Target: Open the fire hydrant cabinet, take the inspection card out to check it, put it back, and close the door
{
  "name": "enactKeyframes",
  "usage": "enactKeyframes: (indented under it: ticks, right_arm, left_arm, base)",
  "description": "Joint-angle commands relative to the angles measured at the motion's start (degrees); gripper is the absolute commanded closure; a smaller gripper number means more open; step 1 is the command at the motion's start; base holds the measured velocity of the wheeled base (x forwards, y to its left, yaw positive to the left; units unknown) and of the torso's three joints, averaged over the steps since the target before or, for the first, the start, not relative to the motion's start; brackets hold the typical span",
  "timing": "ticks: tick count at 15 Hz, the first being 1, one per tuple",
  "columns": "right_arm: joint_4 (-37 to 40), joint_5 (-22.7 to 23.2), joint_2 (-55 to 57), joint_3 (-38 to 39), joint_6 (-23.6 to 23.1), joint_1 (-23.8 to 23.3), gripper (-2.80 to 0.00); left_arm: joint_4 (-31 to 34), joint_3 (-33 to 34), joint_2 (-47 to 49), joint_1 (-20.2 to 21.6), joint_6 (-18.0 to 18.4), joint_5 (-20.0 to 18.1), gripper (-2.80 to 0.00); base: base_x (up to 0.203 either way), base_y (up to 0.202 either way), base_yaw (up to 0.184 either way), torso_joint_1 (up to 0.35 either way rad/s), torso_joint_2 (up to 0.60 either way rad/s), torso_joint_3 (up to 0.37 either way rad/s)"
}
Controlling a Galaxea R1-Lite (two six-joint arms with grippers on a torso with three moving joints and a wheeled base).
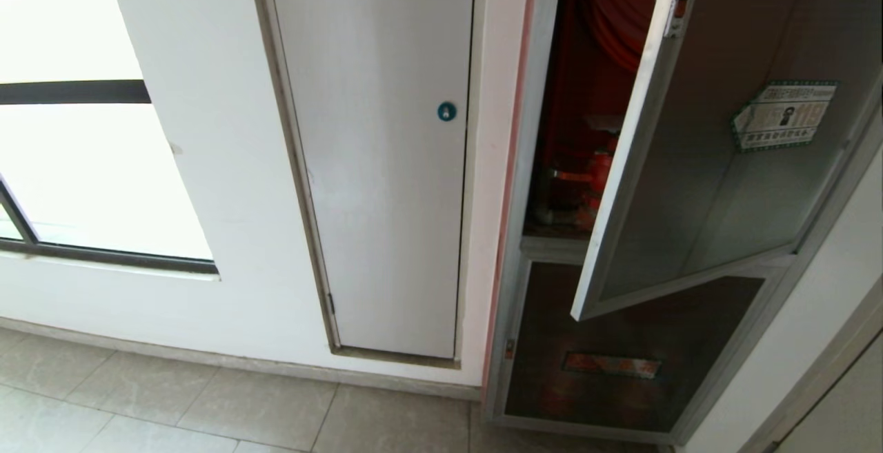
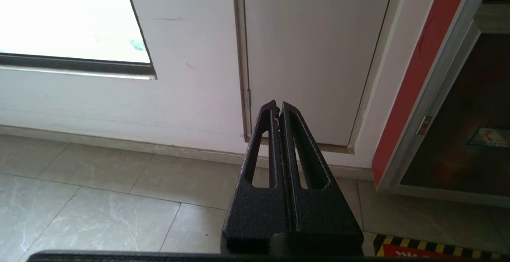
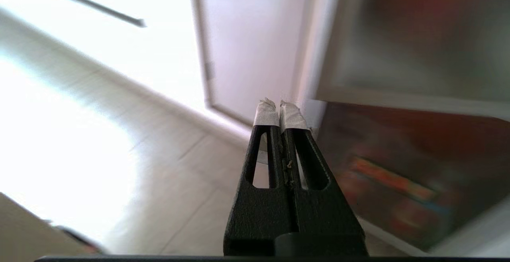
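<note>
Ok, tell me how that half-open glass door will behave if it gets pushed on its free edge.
The door stands ajar on the fire hydrant cabinet, so it should probably swing on its hinges rather than slide or tip. Its metal frame looks stiff; expect no flex. The large tinted pane suggests some weight and fragility, so push on the frame.

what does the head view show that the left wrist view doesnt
Only the head view shows the open door with its green-bordered sticker, the red interior of the fire hydrant cabinet and the white panel's blue lock. Only the left wrist view shows the left gripper, shut, and a striped floor marking. Both show the white panel, window and lower dark pane.
</note>
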Motion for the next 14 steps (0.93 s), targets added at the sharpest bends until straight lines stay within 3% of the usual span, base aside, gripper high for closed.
enactKeyframes:
  ticks: [1, 4, 6, 8, 11, 14]
  right_arm:
    - [0.0, 3.3, 17.6, -7.2, 0.2, 1.8, 0.0]
    - [-0.6, 3.8, 32.5, -17.6, 3.1, 10.8, 0.0]
    - [-5.1, -3.5, 39.7, -21.2, 6.6, 20.9, 0.0]
    - [-14.1, -17.9, 46.7, -22.4, 9.7, 29.3, 0.0]
    - [-26.6, -39.1, 57.5, -23.8, 11.0, 37.1, 0.0]
    - [-39.2, -57.1, 68.2, -26.6, 7.3, 41.2, 0.0]
  left_arm:
    - [0.0, 0.3, 0.1, 0.0, 0.0, 0.0, 0.0]
    - [0.0, 0.3, 0.1, 0.0, 0.0, 0.0, 0.0]
    - [0.0, 0.3, 0.0, 0.1, 0.0, 0.0, 0.0]
    - [0.0, 0.3, 0.0, 0.0, 0.0, 0.0, 0.0]
    - [0.0, 0.3, 0.0, 0.0, 0.0, 0.0, 0.0]
    - [0.0, 0.3, 0.0, 0.0, 0.0, 0.0, 0.0]
  base:
    - [0.0, 0.0, 0.0, 0.0, 0.0, 0.0]
    - [0.0, 0.0, 0.0, 0.0, 0.0, 0.0]
    - [0.0, 0.0, 0.0, 0.0, 0.0, 0.0]
    - [0.0, 0.0, 0.0, 0.0, 0.0, 0.0]
    - [0.0, 0.0, 0.0, 0.0, 0.0, 0.0]
    - [0.0, 0.0, 0.0, 0.0, 0.0, 0.0]
